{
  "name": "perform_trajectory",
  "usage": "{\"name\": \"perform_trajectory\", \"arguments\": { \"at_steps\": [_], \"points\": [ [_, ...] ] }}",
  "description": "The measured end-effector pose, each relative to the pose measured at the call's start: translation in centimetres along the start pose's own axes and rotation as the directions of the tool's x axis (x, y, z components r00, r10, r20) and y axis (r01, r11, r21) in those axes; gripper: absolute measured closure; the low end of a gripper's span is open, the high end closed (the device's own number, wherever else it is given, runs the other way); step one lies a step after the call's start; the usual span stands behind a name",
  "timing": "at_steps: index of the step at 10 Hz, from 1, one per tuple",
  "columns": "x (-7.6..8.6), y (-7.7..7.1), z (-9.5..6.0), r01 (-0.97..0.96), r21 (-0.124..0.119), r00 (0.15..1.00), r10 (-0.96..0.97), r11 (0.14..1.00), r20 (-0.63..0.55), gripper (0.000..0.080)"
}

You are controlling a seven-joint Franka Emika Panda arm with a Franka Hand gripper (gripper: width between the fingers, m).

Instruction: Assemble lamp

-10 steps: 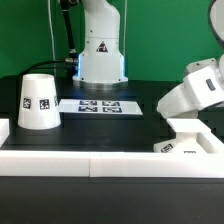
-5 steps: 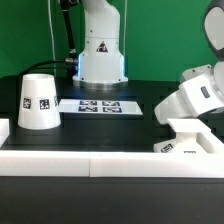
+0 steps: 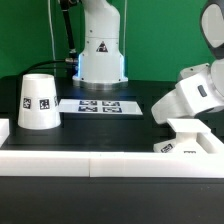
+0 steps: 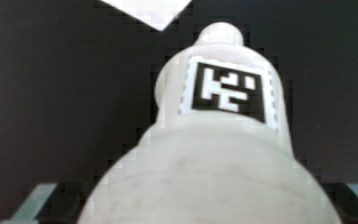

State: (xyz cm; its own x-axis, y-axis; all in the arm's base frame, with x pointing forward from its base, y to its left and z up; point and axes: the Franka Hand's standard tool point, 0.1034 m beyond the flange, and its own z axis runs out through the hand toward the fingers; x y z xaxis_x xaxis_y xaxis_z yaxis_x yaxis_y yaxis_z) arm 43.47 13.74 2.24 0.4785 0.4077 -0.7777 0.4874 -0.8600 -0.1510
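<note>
Early stage: no parts joined yet, as far as the pics show. The matte white round plastic bulb [image 4: 220, 130] w/ a b&w square tag fills the wrist view, sitting between the gripper [image 4: 202, 205] fingers [image 4: 44, 200]. Jaws look drawn in narrow on its fat end, thin end pointing away. Contact pts are blurred, so that's a judgement. The bulb isn't visible in the exterior view, prob hidden behind the arm's head at the exterior view's right. The flat square white plastic base [image 3: 195, 128] lies lower right of that frame, visible top bare. The tapered white cup-like shade [image 3: 38, 100] stands mouth-down mid left, well apart, beside the marker board [image 3: 97, 104]. Left to do: bulb into base, then shade over bulb.
</note>
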Motion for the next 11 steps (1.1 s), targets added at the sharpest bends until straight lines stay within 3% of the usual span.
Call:
{"name": "perform_trajectory", "arguments": {
  "at_steps": [4, 5, 8, 9, 11],
  "points": [
    [-3.6, 2.6, -4.2, -0.028, 0.048, 0.998, 0.025, 0.998, 0.052, 0.0223],
    [-3.7, 3.1, -4.6, -0.035, 0.052, 0.999, 0.033, 0.998, 0.042, 0.0223],
    [-2.7, 3.6, -4.9, -0.031, 0.043, 0.999, 0.033, 0.999, -0.028, 0.0223],
    [-2.2, 4.6, -5.8, -0.034, 0.032, 0.992, 0.037, 0.999, -0.122, 0.0222],
    [-3.7, 6.2, -7.8, -0.044, 0.026, 0.975, 0.049, 0.999, -0.216, 0.0222]
  ]
}}
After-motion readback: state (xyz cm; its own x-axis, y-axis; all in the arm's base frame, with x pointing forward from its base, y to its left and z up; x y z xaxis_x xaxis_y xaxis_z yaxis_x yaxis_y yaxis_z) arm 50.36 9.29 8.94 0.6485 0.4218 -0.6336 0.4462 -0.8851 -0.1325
